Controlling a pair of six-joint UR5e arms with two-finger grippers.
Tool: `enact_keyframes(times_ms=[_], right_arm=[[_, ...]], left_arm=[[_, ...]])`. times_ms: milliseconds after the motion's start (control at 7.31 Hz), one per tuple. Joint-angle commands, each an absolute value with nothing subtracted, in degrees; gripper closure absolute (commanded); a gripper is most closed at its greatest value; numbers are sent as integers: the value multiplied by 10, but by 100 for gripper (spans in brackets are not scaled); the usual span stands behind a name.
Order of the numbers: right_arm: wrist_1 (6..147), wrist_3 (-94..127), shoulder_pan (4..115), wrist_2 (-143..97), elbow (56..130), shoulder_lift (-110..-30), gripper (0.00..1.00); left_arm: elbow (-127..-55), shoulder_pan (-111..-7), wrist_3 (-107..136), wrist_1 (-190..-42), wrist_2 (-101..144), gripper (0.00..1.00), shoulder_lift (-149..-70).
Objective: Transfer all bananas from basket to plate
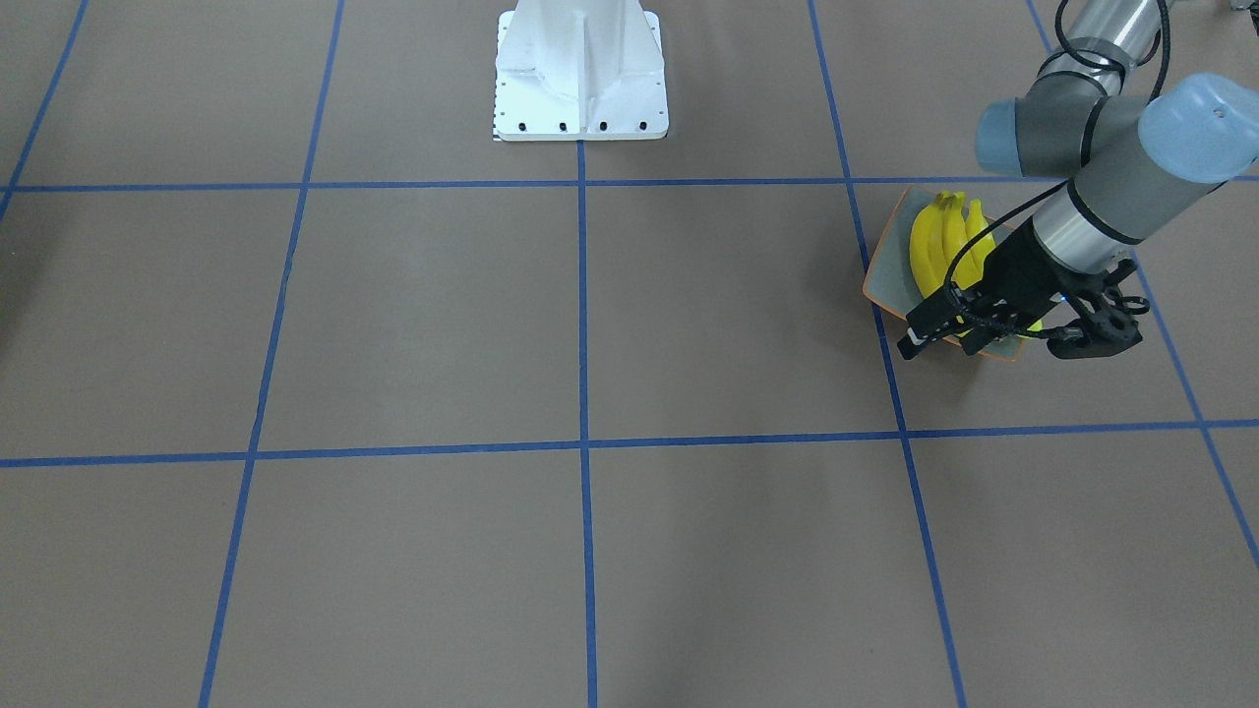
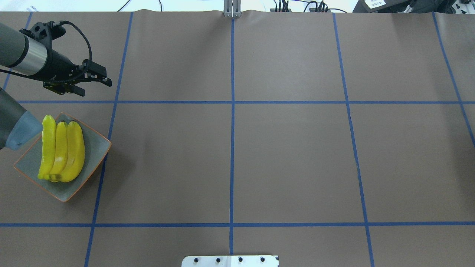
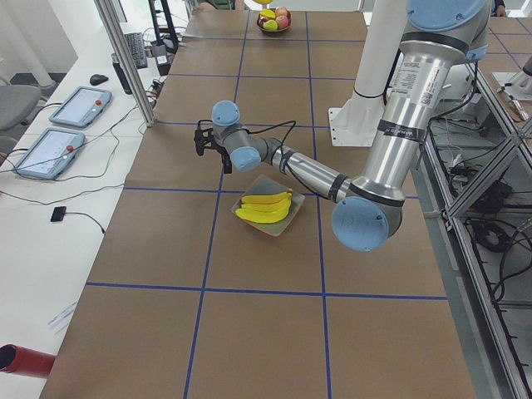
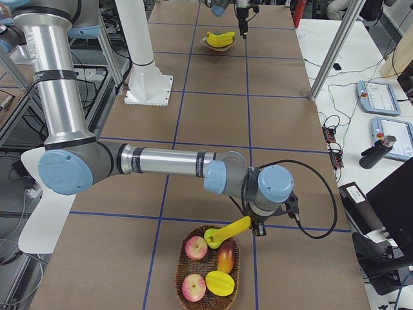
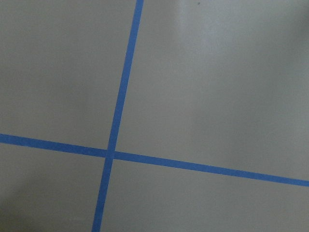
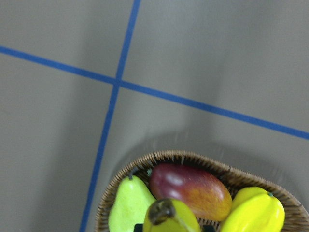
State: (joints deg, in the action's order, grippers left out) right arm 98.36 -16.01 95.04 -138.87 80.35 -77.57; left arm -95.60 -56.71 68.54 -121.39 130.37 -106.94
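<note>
**One banana up, plate far off**

The right pincer seems shut on a bright yellow curved banana, lying sideways just above the brown woven basket; the square grey-green orange-rimmed plate, holding three yellow bananas, sits well apart, near the open, empty left pincer.

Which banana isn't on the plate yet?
The banana at the right claw, tilted just above the basket. The other three bananas lie side by side on the plate.
</note>
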Motion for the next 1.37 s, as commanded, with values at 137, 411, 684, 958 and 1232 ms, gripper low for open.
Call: enact_keyframes(times_ms=[137, 411, 684, 958, 1232], right_arm=[[966, 158, 796, -1438, 844, -678, 100], [920, 358, 714, -1438, 860, -619, 100], [869, 530, 642, -1436, 869, -576, 100], [865, 625, 589, -1428, 883, -537, 100], [865, 685, 531, -1399, 897, -507, 100]], left_arm=[[-951, -548, 682, -1215, 1303, 0, -1108], [-947, -516, 686, -1224, 1269, 0, -1129], [-945, -484, 727, -1254, 1250, 0, -1164], [-940, -434, 781, -1280, 1229, 0, -1230], [-942, -395, 816, -1337, 1184, 0, -1246]])
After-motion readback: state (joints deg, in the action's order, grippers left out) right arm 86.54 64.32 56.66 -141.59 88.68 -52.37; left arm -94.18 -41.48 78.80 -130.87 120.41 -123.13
